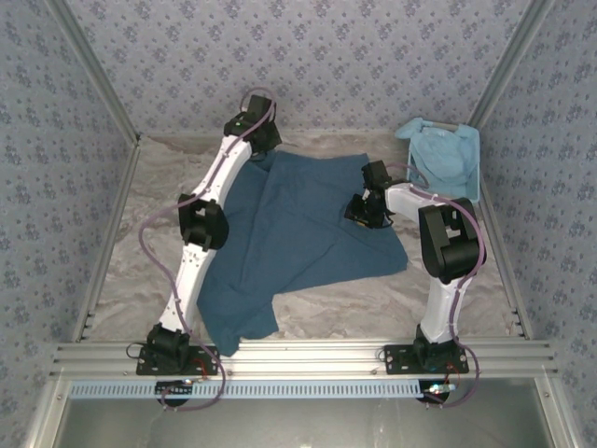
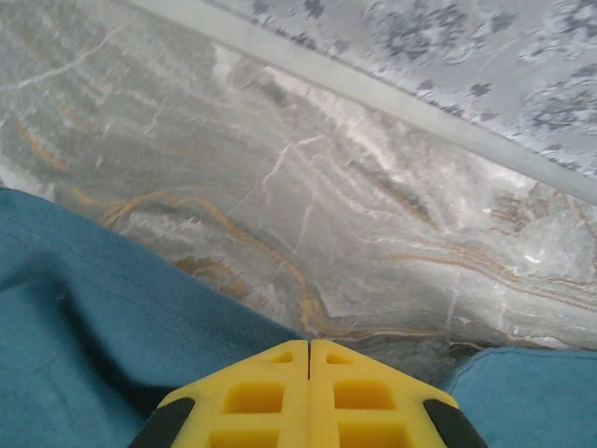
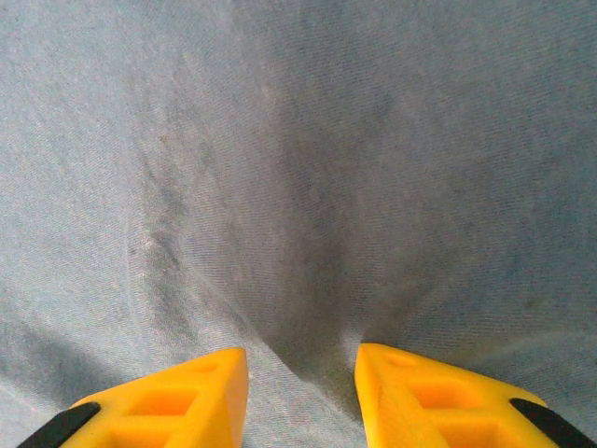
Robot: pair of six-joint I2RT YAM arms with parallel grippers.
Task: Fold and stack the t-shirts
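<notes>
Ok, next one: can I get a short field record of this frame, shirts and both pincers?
dark t-shirt: spread unfolded on the table, near-left corner rumpled
pale t-shirt: bunched in the basket, far right corner
left pincer: shut, at the dark shirt's far edge; grip on cloth unclear
right pincer: open, fingers down on the dark shirt's right side
stack: not started

1 dark teal-blue t-shirt (image 1: 289,243) is spread on the marbled table (image 1: 140,243), with the left gripper (image 1: 266,147) at its far edge and the right gripper (image 1: 357,213) over its right side. 1 sky-blue t-shirt (image 1: 438,154) is contained in the pale-blue basket (image 1: 474,168).
</notes>
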